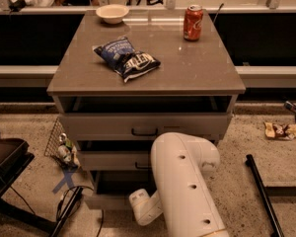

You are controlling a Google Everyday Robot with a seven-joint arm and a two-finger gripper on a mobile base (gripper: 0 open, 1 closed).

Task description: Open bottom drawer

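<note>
The grey cabinet [148,80] stands in the middle, and all three of its drawers are out a little. The bottom drawer [111,201] sits lowest, just above the floor, its front pulled forward with a dark gap open above it. Its handle does not show. The white arm [187,186] reaches in from the bottom edge and covers the right part of the lower two fronts. The gripper [140,204] is at the arm's low left end, right against the bottom drawer's front near its middle. It is shut, but I cannot tell whether it is clamped on anything.

The top drawer [89,125] shows a black bar handle [144,132]. The middle drawer [108,159] lies between the two, its handle half behind the arm.

On the cabinet top lie a blue chip bag [126,58] near the middle, a red can [193,22] upright at the back right, and a pale bowl [112,13] at the back left, all well apart.

On the floor are a wire basket [56,139] leaning left of the cabinet, a blue tape cross [64,179] below it, a wrapper [281,130] to the right and a black pole [264,191] beside the arm
</note>
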